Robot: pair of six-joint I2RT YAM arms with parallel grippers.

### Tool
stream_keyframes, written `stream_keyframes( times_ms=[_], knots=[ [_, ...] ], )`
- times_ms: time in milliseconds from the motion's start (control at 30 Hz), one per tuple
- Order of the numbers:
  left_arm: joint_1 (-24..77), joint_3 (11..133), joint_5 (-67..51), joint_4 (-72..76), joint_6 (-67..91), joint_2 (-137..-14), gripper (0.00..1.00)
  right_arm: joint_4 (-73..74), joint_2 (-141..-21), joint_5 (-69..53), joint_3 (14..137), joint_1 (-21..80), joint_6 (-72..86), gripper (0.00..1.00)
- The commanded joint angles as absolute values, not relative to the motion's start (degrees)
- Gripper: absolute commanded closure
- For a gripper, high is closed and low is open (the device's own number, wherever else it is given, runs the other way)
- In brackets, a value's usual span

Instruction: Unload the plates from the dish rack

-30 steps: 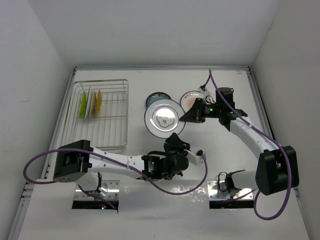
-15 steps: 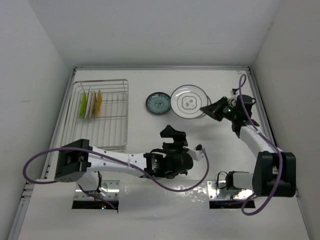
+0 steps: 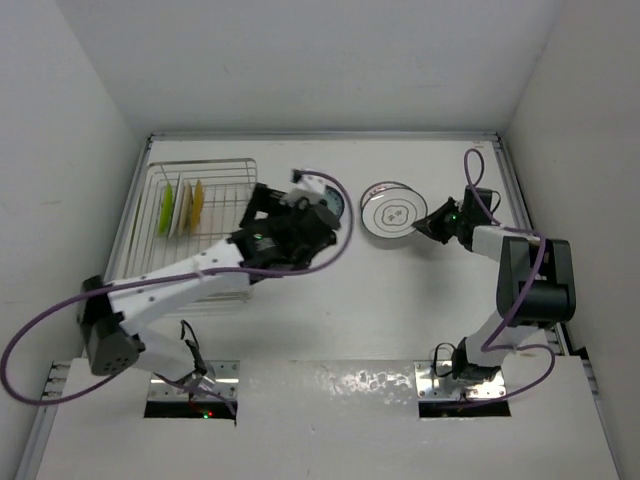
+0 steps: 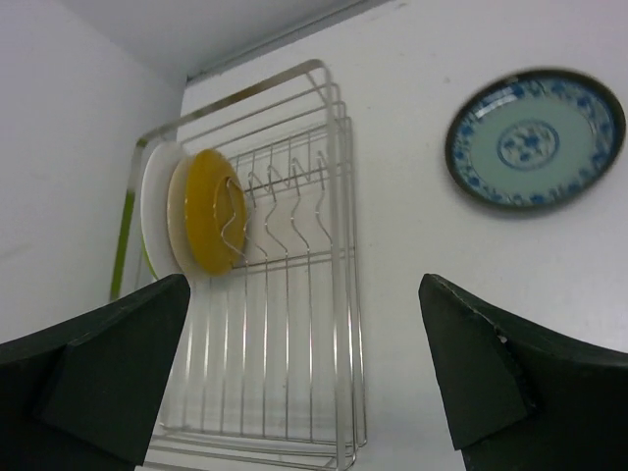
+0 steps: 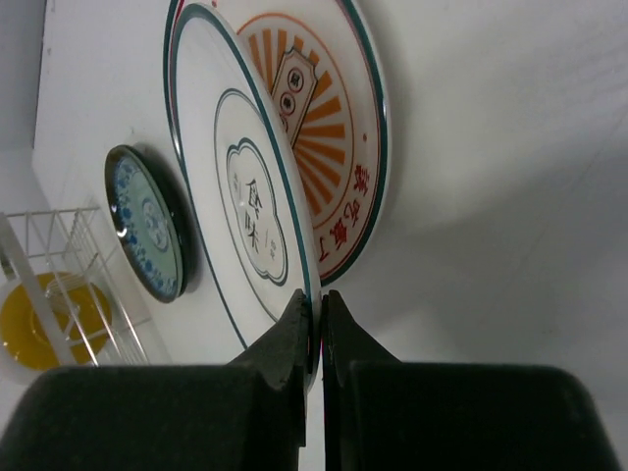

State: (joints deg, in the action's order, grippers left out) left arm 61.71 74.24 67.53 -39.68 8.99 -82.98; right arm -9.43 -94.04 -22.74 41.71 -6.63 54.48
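The dish rack (image 3: 200, 162) (image 4: 339, 294) stands at the left and holds four upright plates: lime green (image 3: 165, 210), white (image 4: 159, 211), beige and yellow. A teal-blue plate (image 4: 535, 137) (image 3: 330, 203) lies flat on the table right of the rack. My left gripper (image 3: 290, 200) (image 4: 314, 378) hovers open and empty above the rack's right edge. My right gripper (image 3: 432, 220) (image 5: 317, 319) is shut on the rim of the white plate with dark lines (image 5: 250, 211) (image 3: 392, 212). It holds this plate tilted over the flat white plate with orange-red marks (image 5: 339, 108).
White walls close in the table at the back and on both sides. The left arm (image 3: 180, 275) stretches across the rack's near corner. A purple cable (image 3: 470, 175) loops above the right wrist.
The left gripper let go of the dark-lined plate, opened and swung left and back toward the rack. The right gripper carried that plate right and brought it down over the orange-marked plate.
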Motion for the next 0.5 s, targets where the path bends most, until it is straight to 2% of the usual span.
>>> stream_keyframes(
  times_ms=[0,67,133,167,200,233,267,300,333,367,400,433,467],
  knots=[
    [57.1,74.6,60.7,-42.7,18.3,-72.3,0.0,-12.0,-96.1,-21.2,46.5,-6.9,51.0,1.0],
    [53.5,72.9,58.6,-41.1,18.1,-68.7,0.0,-12.0,-97.4,-21.7,46.9,-6.9,50.6,0.97],
    [49.3,71.8,55.3,-40.7,18.5,-67.2,0.0,-12.2,-99.2,-21.8,47.0,-7.0,50.5,0.84],
    [47.8,71.4,52.1,-40.0,18.5,-66.1,0.0,-11.9,-99.8,-22.0,47.2,-7.0,50.6,0.65],
    [46.2,70.9,49.9,-39.4,18.5,-65.7,0.0,-11.2,-100.6,-21.9,47.6,-6.9,50.6,0.57],
    [42.1,70.1,47.0,-37.9,18.5,-65.4,0.0,-9.5,-101.8,-21.8,48.7,-6.9,50.5,0.52],
    [39.4,69.8,38.3,-37.1,18.2,-65.3,0.0,-8.4,-102.3,-21.5,49.3,-6.5,50.1,0.47],
    [34.2,69.6,34.1,-36.3,18.0,-65.5,0.0,-6.6,-102.9,-21.1,51.7,-5.6,49.3,0.39],
    [32.2,69.6,30.6,-35.4,18.3,-66.3,0.0,-0.2,-104.1,-19.0,53.7,-5.0,46.8,0.35],
    [31.0,69.9,28.8,-35.4,18.8,-66.6,0.0,3.1,-104.6,-17.9,55.5,-4.3,45.4,0.32],
    [29.1,70.2,28.7,-35.5,19.2,-67.0,0.0,5.9,-105.0,-16.4,58.4,-2.8,44.3,0.22],
    [28.1,70.2,28.2,-34.6,19.9,-67.1,0.0,9.9,-105.6,-15.0,59.5,-2.3,43.4,0.2],
    [26.8,70.2,25.9,-34.0,20.2,-67.2,0.0,11.2,-106.0,-13.1,60.3,-1.8,42.5,0.14]
  ],
)
